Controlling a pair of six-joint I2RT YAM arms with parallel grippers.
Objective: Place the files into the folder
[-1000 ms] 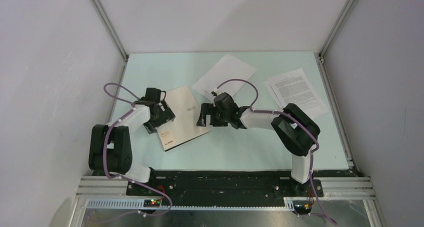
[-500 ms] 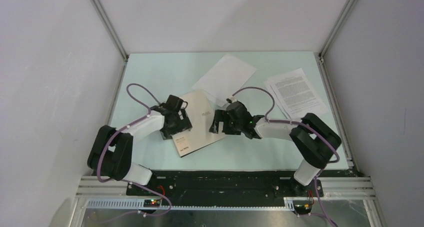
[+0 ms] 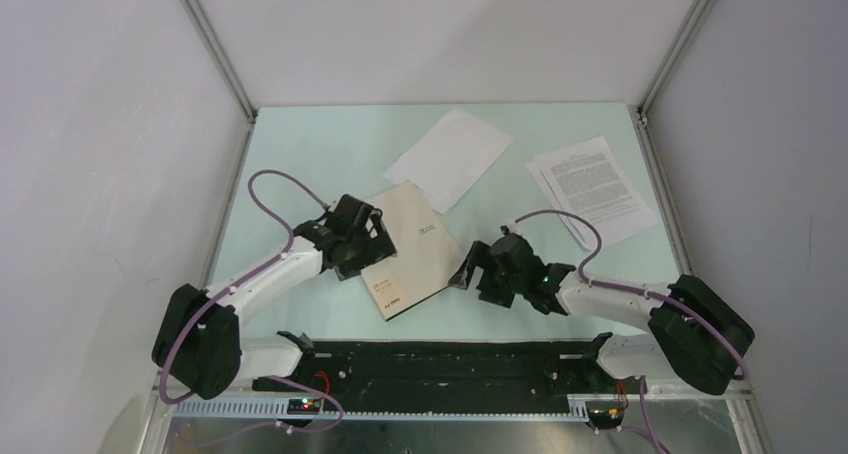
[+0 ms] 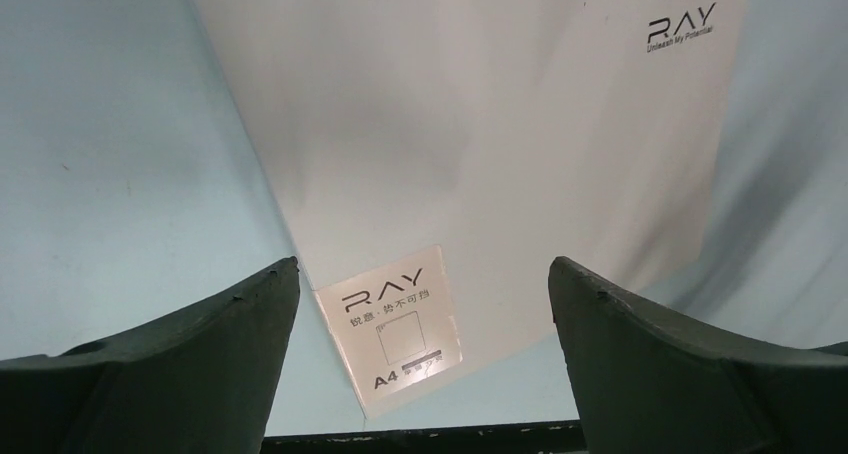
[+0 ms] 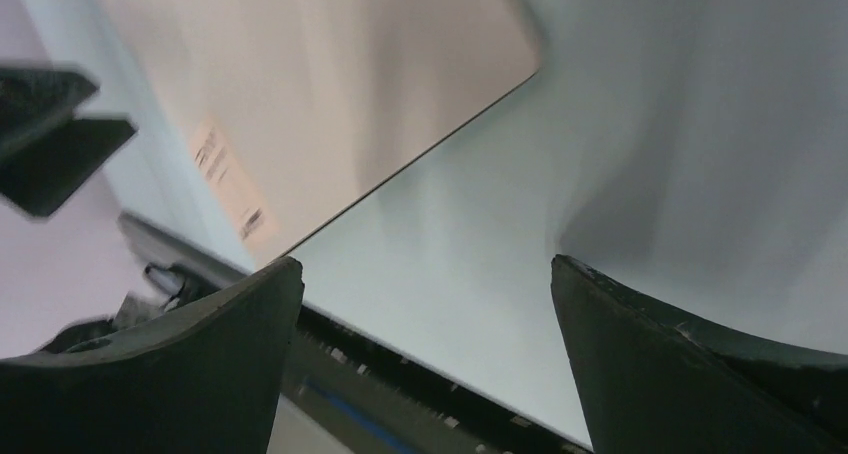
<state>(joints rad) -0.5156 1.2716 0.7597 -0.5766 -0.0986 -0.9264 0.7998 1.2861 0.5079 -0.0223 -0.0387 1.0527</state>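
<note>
Our left claw [image 3: 375, 239] and right claw [image 3: 468, 272] are wide apart, empty. The folder [image 3: 415, 254] lies shut by the table [image 3: 330, 154] front edge; we should pinch just its cover.

You are seeing the folder [image 3: 408, 249] lying flat on the table [image 3: 330, 144], toward its near edge. The blank files [image 3: 450, 157] are lying just behind it, and the printed files [image 3: 592, 189] are lying well apart at the far right. The left gripper [image 3: 368, 242] is hanging over the folder's left edge, the right gripper [image 3: 468, 271] just beside its right edge.

Even bright light, right wrist view blurred
</note>
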